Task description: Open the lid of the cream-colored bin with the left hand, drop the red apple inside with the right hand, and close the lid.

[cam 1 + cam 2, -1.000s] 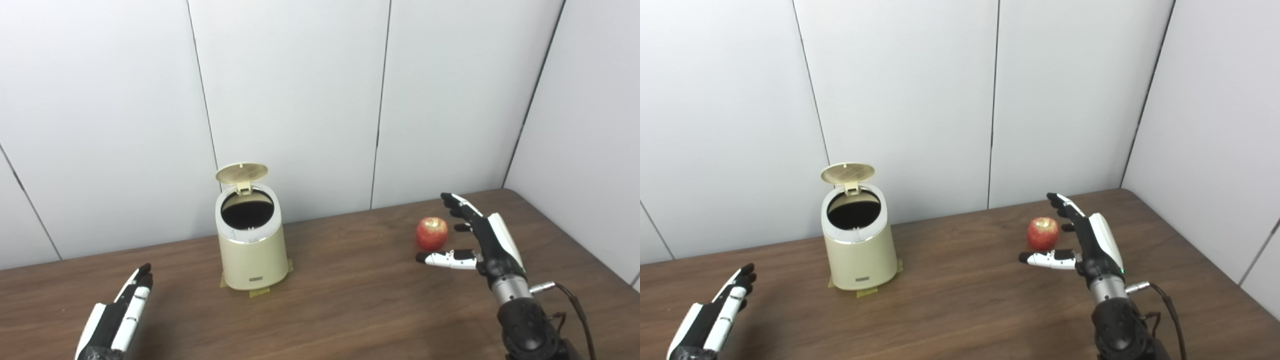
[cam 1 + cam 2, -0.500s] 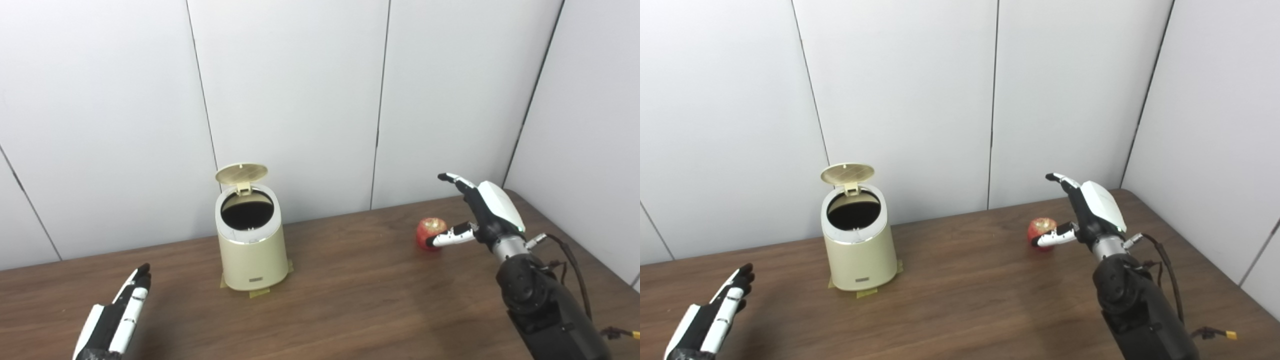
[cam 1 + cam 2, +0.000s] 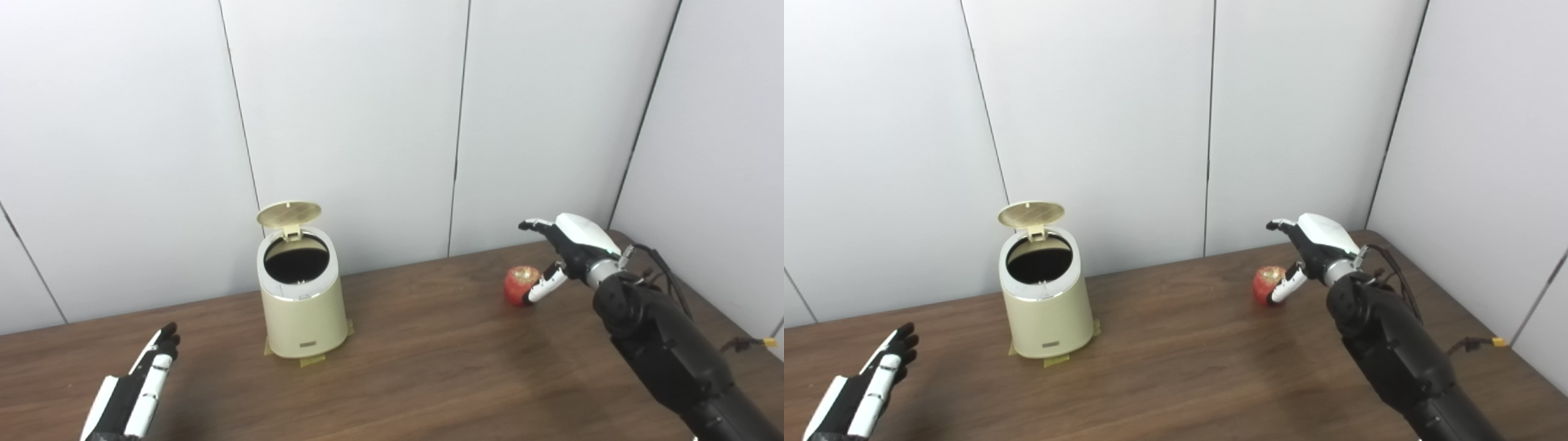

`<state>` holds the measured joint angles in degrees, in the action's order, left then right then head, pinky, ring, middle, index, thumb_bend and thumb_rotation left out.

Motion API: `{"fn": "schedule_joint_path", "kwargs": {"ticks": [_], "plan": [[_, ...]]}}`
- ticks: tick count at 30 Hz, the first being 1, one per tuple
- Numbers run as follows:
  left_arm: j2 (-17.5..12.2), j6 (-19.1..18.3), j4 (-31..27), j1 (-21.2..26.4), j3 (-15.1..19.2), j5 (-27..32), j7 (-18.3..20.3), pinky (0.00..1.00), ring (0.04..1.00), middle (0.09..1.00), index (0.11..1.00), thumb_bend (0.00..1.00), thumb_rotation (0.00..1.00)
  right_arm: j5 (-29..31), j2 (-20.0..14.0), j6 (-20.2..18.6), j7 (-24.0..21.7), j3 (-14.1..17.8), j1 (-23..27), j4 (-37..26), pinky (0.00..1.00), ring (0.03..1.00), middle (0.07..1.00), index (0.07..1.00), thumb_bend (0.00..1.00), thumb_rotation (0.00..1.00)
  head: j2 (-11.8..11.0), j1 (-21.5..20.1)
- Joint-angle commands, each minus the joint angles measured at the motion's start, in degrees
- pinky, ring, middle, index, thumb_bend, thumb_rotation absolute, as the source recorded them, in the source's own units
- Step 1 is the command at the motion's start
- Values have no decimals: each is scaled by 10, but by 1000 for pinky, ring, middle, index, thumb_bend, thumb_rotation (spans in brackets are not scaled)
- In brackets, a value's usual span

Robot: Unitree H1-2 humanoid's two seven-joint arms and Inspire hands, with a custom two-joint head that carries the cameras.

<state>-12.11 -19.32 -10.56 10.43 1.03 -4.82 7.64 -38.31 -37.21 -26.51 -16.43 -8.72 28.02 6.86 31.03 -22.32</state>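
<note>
1. Left eye view shows the cream-colored bin (image 3: pixel 300 306) standing toward the table's (image 3: pixel 429 380) far left, its lid (image 3: pixel 289 214) raised upright behind the dark opening
2. Yellowish tape patches (image 3: pixel 312 360) show under the bin's base
3. The red apple (image 3: pixel 517 285) sits on the wood near the far right corner
4. The right hand (image 3: pixel 566 245) arches over the apple, fingers apart, thumb (image 3: pixel 542 288) in front of the fruit; contact cannot be judged
5. The left hand (image 3: pixel 131 392) is held edge-on near the front left edge, fingers extended, empty
</note>
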Motion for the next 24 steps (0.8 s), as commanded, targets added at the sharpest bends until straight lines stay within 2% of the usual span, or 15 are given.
{"fn": "schedule_joint_path", "kwargs": {"ticks": [1,3,11,14,18,24], "plan": [[-10,14,-14,19,2,-2,-2,993,963,956,976,391,1000,-15,-23,-3,-9,0,43,5,740,897,898,859,914,73,1,0],[-10,13,-16,19,1,-1,-1,971,962,959,977,384,1000,-23,-23,-3,-19,-2,50,14,740,897,898,858,914,76,3,-1],[-15,4,-21,18,-4,-8,-1,1000,964,958,972,399,1000,-49,-18,-3,-44,-14,69,44,721,883,892,867,903,95,6,5],[-16,5,-20,20,-5,-8,2,982,962,956,970,395,1000,-48,-14,-3,-40,-16,71,54,716,872,891,870,895,95,7,10],[-23,-9,-31,18,-14,-18,8,996,971,958,958,436,996,-46,-11,4,-25,-21,70,65,688,857,890,871,900,102,9,10],[-28,-13,-37,17,-22,-29,12,1000,987,963,953,457,1000,-39,-1,14,1,-24,75,108,741,883,891,851,924,129,10,10]]}}
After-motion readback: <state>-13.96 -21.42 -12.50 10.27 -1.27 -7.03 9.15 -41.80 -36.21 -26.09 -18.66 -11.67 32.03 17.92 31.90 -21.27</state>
